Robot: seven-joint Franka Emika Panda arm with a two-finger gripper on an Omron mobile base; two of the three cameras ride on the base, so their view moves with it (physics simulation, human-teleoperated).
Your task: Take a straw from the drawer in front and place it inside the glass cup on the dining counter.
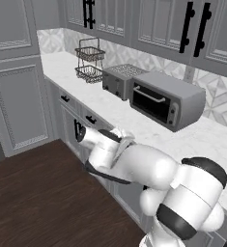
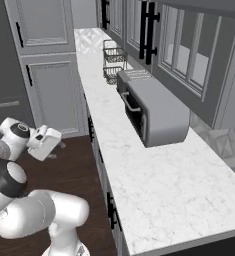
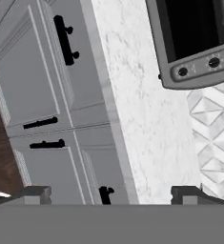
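So at this point the drawer (image 3: 61, 71) was shut, its flat front flush under the edge of the marble worktop (image 2: 154, 185), which is why the straw couldn't be seen anywhere; my guess is it was sitting inside. The gripper (image 1: 82, 133) hung low in front of the grey cabinet fronts, just off the worktop edge, with the jaws spread as wide as they go and nothing between them. That made sense to me: it needed them open to slip around the short black bar handle (image 3: 66, 40) before pulling. In the hand view that handle sat low down between the two fingertips (image 3: 37, 193), so the hand was already roughly lined up on it. Up top the toaster oven (image 1: 168, 99), the toaster (image 1: 120, 79) and a wire basket (image 1: 90, 60) stood well back against the wall. Couldn't spot the glass cup or the dining counter from here.
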